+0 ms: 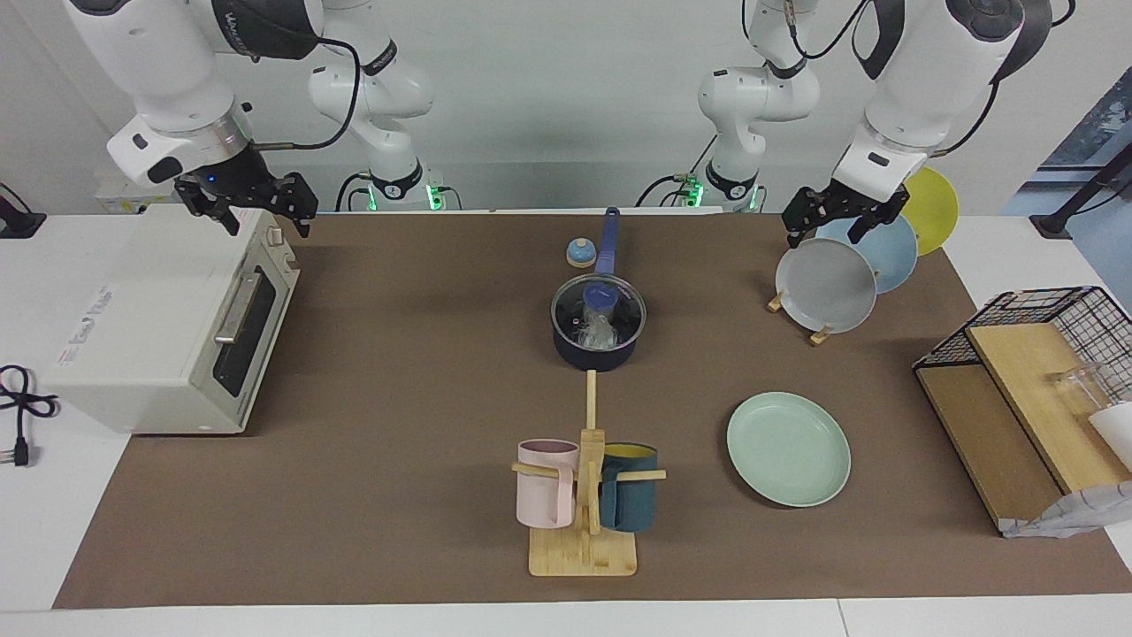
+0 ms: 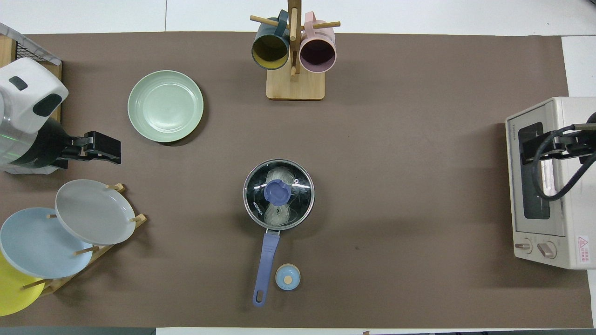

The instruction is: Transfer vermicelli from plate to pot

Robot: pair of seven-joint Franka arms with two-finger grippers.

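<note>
So the vermicelli (image 2: 278, 195) looks like it's already in the pot (image 2: 278, 194). You can see 2 whitish tangles through the glass lid (image 1: 599, 309), 1 a bit farther from the robots than the other, with the blue knob sitting over the middle. The mint-green plate (image 2: 165, 106) is bare, nothing on it that I can make out. My read is the transfer is basically done and the lid is on.

The pot sits mid-table, handle pointing straight back toward the robots, with a little blue bell-looking thing (image 2: 287, 277) right beside the handle's end. The plate is farther from the robots than the pot, toward the left arm's end.

The left gripper (image 1: 842, 218) is up in the air over the rack of plates (image 2: 95, 211) at its own end of the table. Its fingers look spread wide, nothing in them. The right gripper (image 1: 252, 200) hangs over the toaster oven (image 1: 168, 327) at the other end, fingers also apart and empty. Both are well away from the pot, though the left 1 is clearly closer to it and to the plate.

If anything's left to do, I'd guess it's just the arms parking.
</note>
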